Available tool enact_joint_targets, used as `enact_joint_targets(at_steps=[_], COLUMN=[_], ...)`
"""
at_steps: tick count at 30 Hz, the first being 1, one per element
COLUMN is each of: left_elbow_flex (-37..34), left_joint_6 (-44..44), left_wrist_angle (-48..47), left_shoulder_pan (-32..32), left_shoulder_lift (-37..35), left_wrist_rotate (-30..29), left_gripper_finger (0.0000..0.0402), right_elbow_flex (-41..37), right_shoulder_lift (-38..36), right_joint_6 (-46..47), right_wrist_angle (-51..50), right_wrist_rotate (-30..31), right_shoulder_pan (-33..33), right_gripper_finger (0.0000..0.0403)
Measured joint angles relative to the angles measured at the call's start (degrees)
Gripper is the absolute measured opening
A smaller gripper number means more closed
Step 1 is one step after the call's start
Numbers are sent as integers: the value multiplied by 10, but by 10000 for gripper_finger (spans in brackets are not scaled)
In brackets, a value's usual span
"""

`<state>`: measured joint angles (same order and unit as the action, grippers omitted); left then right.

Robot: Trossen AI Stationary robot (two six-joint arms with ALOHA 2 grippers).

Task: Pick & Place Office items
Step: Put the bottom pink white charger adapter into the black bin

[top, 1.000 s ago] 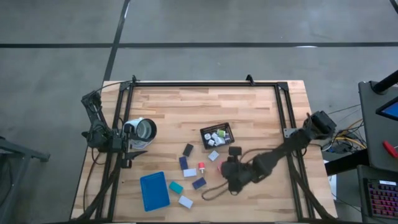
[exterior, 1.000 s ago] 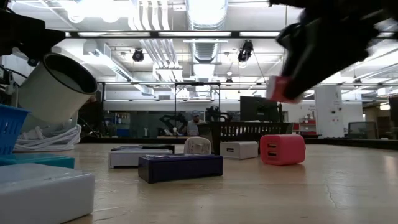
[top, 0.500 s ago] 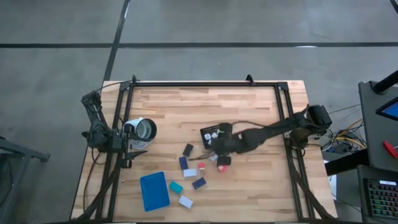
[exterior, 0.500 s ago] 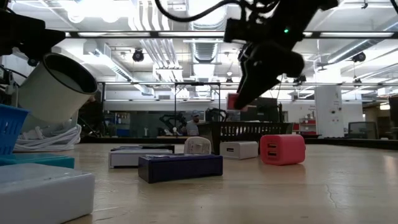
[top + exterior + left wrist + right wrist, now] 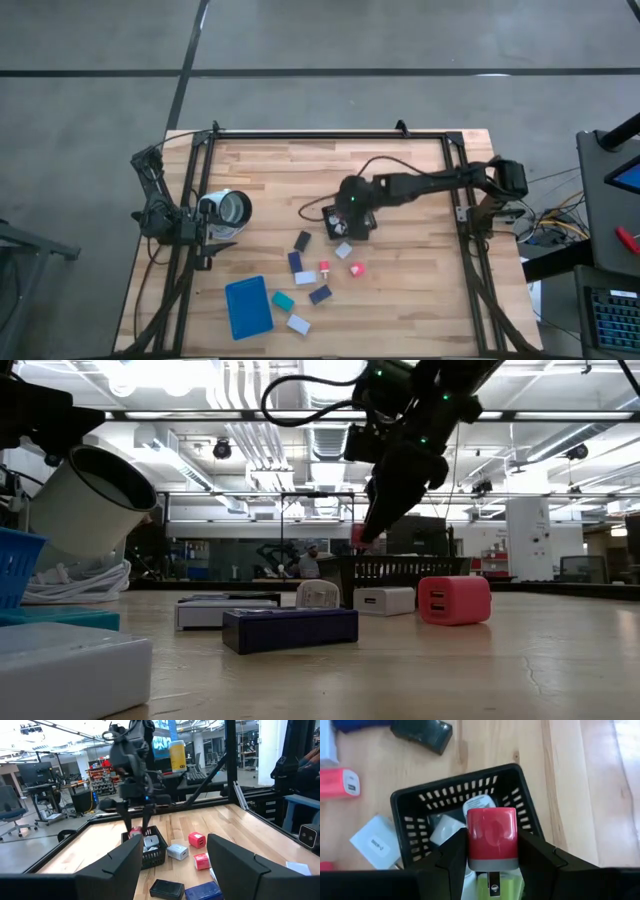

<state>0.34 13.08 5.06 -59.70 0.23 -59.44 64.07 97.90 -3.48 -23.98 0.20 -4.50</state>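
Observation:
My right gripper (image 5: 352, 212) hangs over the black mesh basket (image 5: 410, 807), shut on a red block (image 5: 491, 836) with a grey end and a metal prong. The basket (image 5: 331, 222) holds a few white pieces. On the wood near it lie the loose office items: a black block (image 5: 302, 240), navy blocks (image 5: 295, 262), white blocks (image 5: 343, 250), a teal block (image 5: 283, 300) and pink-red blocks (image 5: 357, 270). My left gripper (image 5: 170, 865) waits open at the table's left edge, touching nothing. My right gripper pinches the red block by two opposite side faces (image 5: 471, 842) between its two fingers (image 5: 451, 856). The fingers slant down from the table's right side. The block is lifted clear above the basket's open top (image 5: 135, 834), touching neither rim nor contents.
A flat blue tray (image 5: 248, 306) lies at the near left. A white cylinder (image 5: 228, 208) sits by the left arm. A black frame (image 5: 330, 134) runs round the table's far and side edges. Bare wood lies right of the basket (image 5: 420, 260).
My right gripper has swung from the table's near middle toward the far edge, carrying the red block clear of the table, and now stands over the basket. It has stayed shut on the block. The loose items on the table have kept their places.

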Motion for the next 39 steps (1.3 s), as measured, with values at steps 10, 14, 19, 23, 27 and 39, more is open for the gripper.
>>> enact_joint_targets(at_steps=[10,14,19,23,27,39], left_elbow_flex=[0,0,0,0,0,0], left_joint_6=[0,0,0,0,0,0], left_wrist_angle=[0,0,0,0,0,0], left_shoulder_pan=[0,0,0,0,0,0], left_shoulder_lift=[0,0,0,0,0,0], left_wrist_rotate=[0,0,0,0,0,0], left_gripper_finger=[225,225,225,225,225,225], right_elbow_flex=[-1,-3,-3,-3,-4,-7], right_shoulder_lift=[11,29,48,51,52,55], right_joint_6=[0,0,7,8,8,19], right_wrist_angle=[7,10,15,15,16,17], right_wrist_rotate=[-36,-34,-33,-32,-31,-31], right_shoulder_pan=[-27,-28,-28,-28,-28,-28], right_gripper_finger=[146,146,146,146,146,149])
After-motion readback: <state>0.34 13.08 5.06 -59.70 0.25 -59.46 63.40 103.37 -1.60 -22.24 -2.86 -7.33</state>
